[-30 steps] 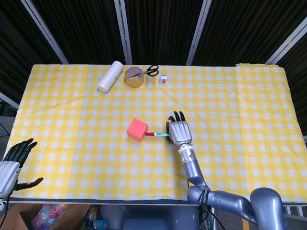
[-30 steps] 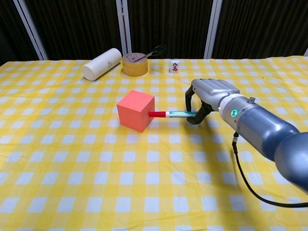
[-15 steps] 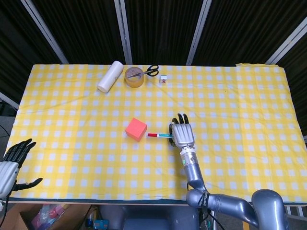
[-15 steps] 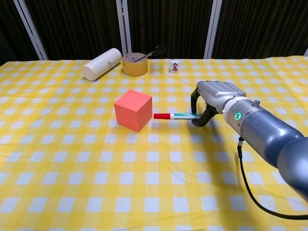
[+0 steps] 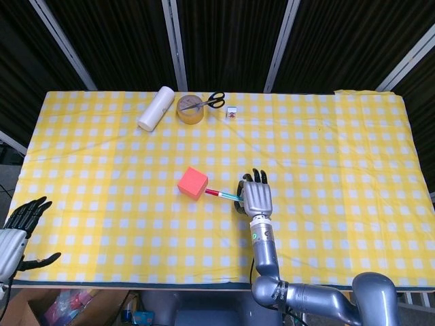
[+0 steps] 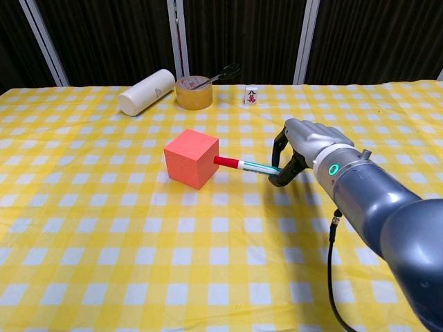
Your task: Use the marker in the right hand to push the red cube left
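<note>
The red cube (image 5: 192, 183) (image 6: 191, 158) sits near the middle of the yellow checked table. My right hand (image 5: 256, 197) (image 6: 302, 146) lies just right of it and grips a marker (image 5: 222, 195) (image 6: 247, 165) with a red cap and teal barrel. The marker slants up-left, and its red tip meets the cube's right face. Fingers curl around the barrel's rear end. My left hand (image 5: 19, 227) hovers at the table's front-left corner with fingers apart, holding nothing; the chest view does not show it.
At the back stand a white cylinder (image 5: 155, 108) (image 6: 146, 91), a tape roll (image 5: 191, 109) (image 6: 193, 92) with scissors (image 5: 213, 102) on top, and a small white tile (image 5: 232, 113) (image 6: 252, 95). The table's front edge (image 5: 204, 280) runs well below my right wrist.
My right hand drew back toward the front edge and the marker tilted. Its tip, briefly apart from the cube, touches the right face again. The cube shifted slightly left.
</note>
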{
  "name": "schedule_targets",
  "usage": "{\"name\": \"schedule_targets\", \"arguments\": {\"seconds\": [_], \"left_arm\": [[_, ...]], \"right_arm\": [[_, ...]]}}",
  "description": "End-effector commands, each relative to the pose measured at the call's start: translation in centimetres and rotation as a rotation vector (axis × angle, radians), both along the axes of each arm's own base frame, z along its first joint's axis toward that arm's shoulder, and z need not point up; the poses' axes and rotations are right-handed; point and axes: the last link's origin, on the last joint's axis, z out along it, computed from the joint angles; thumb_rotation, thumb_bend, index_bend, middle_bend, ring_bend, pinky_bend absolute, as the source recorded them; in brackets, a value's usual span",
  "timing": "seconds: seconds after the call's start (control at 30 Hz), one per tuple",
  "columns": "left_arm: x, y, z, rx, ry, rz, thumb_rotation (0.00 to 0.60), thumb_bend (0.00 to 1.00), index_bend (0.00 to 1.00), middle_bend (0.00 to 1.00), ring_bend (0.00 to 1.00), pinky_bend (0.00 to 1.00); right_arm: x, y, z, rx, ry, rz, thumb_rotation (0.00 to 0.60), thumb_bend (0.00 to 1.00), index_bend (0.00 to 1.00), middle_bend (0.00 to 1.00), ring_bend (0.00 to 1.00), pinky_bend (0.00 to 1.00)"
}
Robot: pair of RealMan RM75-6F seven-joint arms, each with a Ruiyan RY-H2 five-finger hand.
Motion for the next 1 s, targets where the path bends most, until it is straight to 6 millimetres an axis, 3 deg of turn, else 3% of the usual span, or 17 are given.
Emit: {"name": "schedule_targets", "arguments": {"seconds": [0.03,0.47,1.0], "left_arm": [[0.0,0.0,0.1,0.000,-0.004,0.000,0.600,0.00,0.00,0.00,0.00,0.00],[-0.2,-0.1,0.4,0.006,-0.020,0.014,0.600,0.00,0.00,0.00,0.00,0.00],[-0.8,-0.4,1.0,0.021,-0.024,0.033,0.600,0.00,0.00,0.00,0.00,0.00]], "right_arm": [[0.4,0.0,-0.3,0.004,0.004,0.000,0.600,0.47,0.64,0.26,0.06,0.01],[1.5,-1.1,-2.4,0.021,0.017,-0.002,0.600,0.47,0.64,0.26,0.06,0.01],[6.3,-2.4,-4.3,0.023,-0.021,0.057,0.600,0.48,0.64,0.26,0.06,0.02]]}}
